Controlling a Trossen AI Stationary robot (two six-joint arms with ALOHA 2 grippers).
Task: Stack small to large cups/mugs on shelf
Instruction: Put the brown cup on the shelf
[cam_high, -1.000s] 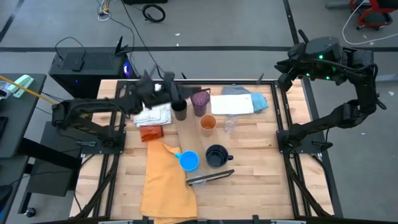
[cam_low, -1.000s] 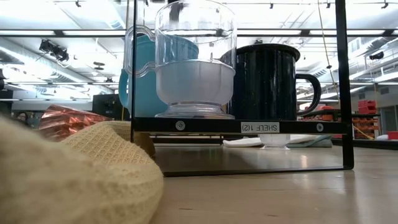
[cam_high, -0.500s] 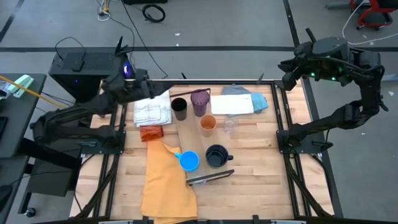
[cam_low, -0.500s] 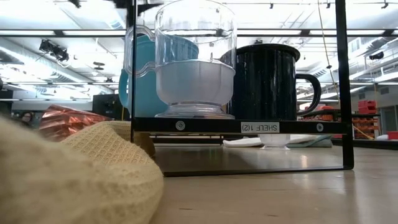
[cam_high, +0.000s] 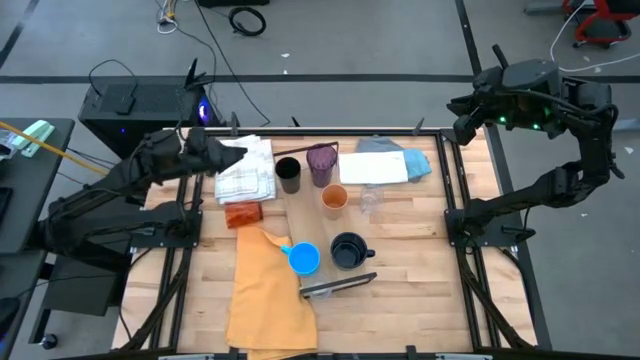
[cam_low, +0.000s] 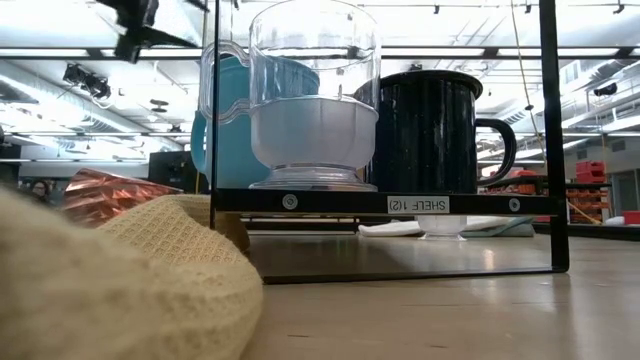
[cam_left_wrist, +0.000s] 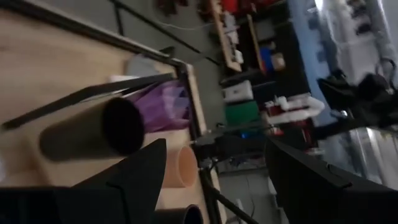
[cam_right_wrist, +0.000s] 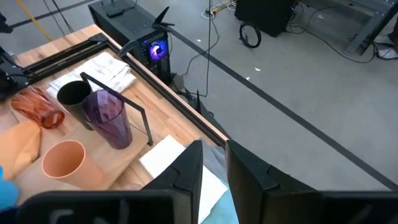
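Note:
On the shelf (cam_high: 306, 220) stand a black cup (cam_high: 288, 174), a purple tumbler (cam_high: 321, 163), a peach cup (cam_high: 334, 198), a blue mug (cam_high: 303, 259) and a dark navy mug (cam_high: 348, 250). A clear cup (cam_high: 371, 201) stands just right of the plank. An orange tumbler (cam_high: 243, 214) lies on its side to its left. My left gripper (cam_high: 232, 151) is open and holds nothing, above the white cloth, left of the black cup (cam_left_wrist: 93, 134). My right gripper (cam_high: 463, 106) hangs high over the far right corner, fingers (cam_right_wrist: 189, 165) a narrow gap apart, nothing between them.
A white checked cloth (cam_high: 247, 172) lies at the far left, a mustard-yellow cloth (cam_high: 268, 290) at the near left, and white and blue cloths (cam_high: 385, 165) at the far right. The low view shows the blue mug (cam_low: 225, 120), a clear cup (cam_low: 313, 100) and the dark mug (cam_low: 430, 130).
My left gripper has drawn back from the black cup toward the table's left edge, sinking a little and tipping up toward level, still open. The black cup stays standing on the shelf. My right arm has kept its place.

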